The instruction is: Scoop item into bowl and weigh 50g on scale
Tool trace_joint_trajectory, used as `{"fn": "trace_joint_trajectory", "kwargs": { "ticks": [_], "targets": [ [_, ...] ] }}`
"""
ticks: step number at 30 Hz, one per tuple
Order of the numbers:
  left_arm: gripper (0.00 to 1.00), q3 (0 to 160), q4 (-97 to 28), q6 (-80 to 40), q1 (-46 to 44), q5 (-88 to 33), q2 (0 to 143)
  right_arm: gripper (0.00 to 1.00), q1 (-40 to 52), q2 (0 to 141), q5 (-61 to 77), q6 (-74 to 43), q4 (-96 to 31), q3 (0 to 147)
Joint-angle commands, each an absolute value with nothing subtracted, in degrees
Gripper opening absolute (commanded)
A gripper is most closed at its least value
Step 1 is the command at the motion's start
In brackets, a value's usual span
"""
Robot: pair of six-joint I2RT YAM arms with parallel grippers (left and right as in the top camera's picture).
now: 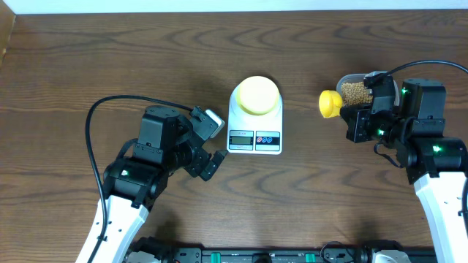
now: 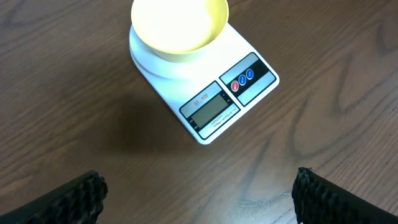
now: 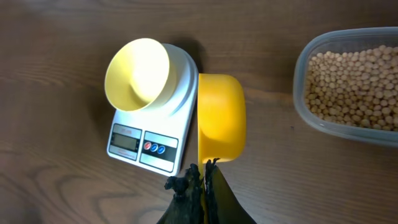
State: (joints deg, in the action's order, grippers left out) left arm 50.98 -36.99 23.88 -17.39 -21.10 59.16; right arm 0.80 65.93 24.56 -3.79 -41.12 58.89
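Overhead, the bowl (image 1: pixel 257 95) sits on the scale (image 1: pixel 255 126) mid-table, just right of the left gripper (image 1: pixel 212 144), whose jaws stand wide; the right gripper (image 1: pixel 349 111) is clamped on a yellow scoop (image 1: pixel 330 104) beside the tub (image 1: pixel 342 79) of beans (image 1: pixel 355 92). Left wrist: scale and bowl lie beyond the spread jaws, apart from them — the bowl pale yellow, shallow. Right wrist: the scoop is turned on its side at the closed jaws, scale to its left, the beans — small, round, tan — in the tub at right.

We see soft, even light from above, with faint shadows on the table (image 1: pixel 73 73). In our wrist views the bowl (image 2: pixel 179 25) glares almost white; focus is sharp.
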Motion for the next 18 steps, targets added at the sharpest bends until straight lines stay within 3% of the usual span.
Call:
{"fn": "trace_joint_trajectory", "kwargs": {
  "ticks": [1, 18],
  "targets": [
    [0.98, 50.9, -36.8, 24.4, -17.1, -21.9, 59.2, 0.01, 0.4, 65.2, 26.7, -3.4, -41.1, 59.3],
    [0.98, 50.9, -36.8, 24.4, -17.1, -21.9, 59.2, 0.01, 0.4, 65.1, 27.2, -5.5, -40.7, 59.3]
  ]
}}
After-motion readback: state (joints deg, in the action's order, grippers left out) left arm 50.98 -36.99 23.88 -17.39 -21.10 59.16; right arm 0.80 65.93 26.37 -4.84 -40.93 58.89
